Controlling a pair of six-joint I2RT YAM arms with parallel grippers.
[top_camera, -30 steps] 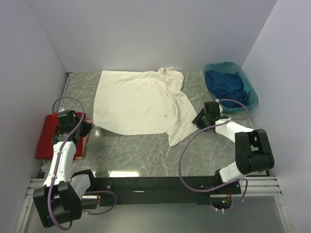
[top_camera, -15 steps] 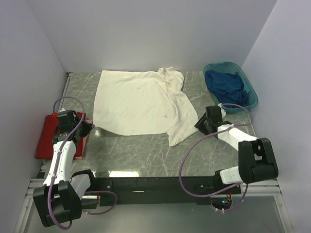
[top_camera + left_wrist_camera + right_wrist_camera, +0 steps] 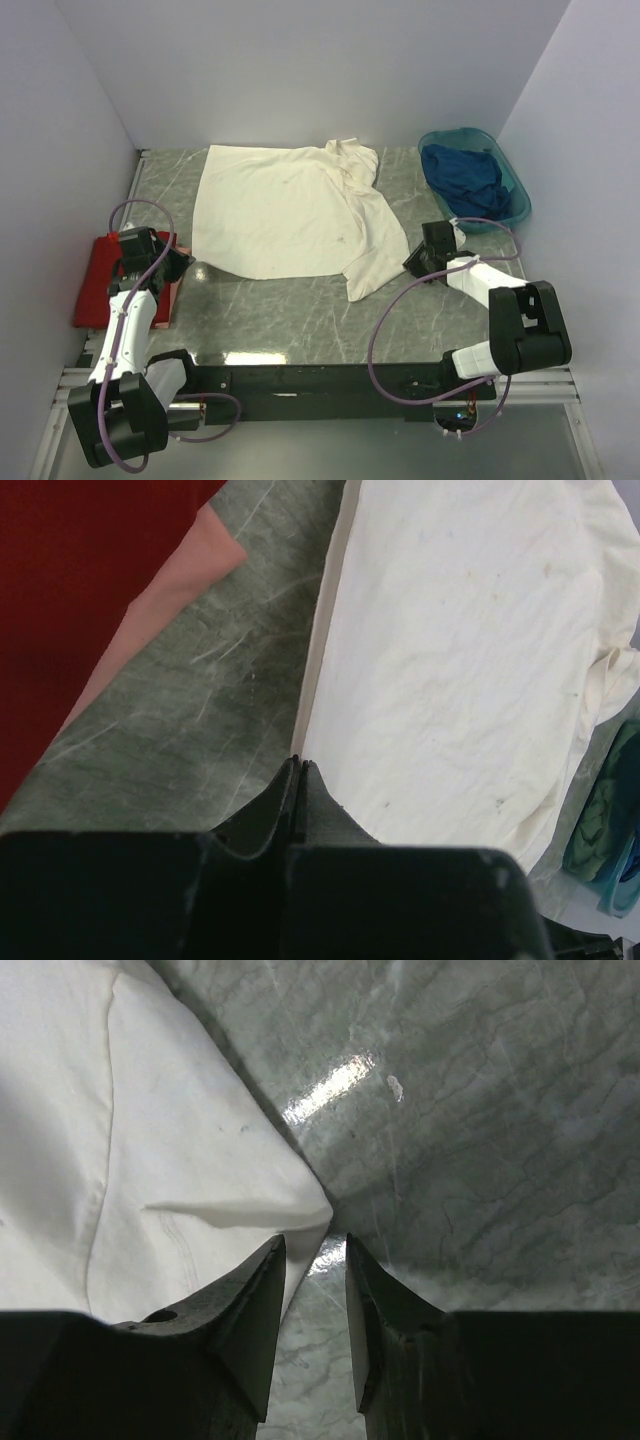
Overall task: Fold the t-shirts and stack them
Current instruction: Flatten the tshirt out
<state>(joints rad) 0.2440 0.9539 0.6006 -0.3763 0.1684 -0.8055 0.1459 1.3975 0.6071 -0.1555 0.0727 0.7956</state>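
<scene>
While the cream-white t-shirt (image 3: 285, 210) lies spread over the far middle of the counter (image 3: 300, 310), the right gripper (image 3: 418, 262) sits at its near-right sleeve corner, jaws partly apart, gripping nothing. The left gripper (image 3: 180, 262), pressed closed and empty, is at the left edge beside the red t-shirt (image 3: 100, 275). The dark blue t-shirt (image 3: 465, 175) fills the teal basin (image 3: 522, 208) at the far right corner.

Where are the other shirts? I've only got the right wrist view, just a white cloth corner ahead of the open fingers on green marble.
Observer: A dark blue t-shirt sits bunched in the teal basin, at the far right corner of the table.
Operator: And the third one?
Observer: The red t-shirt lies flat at the table's left edge, beside the left arm.
Operator: Is that arm holding it?
Observer: No, the left fingers are shut with nothing between them.
</scene>
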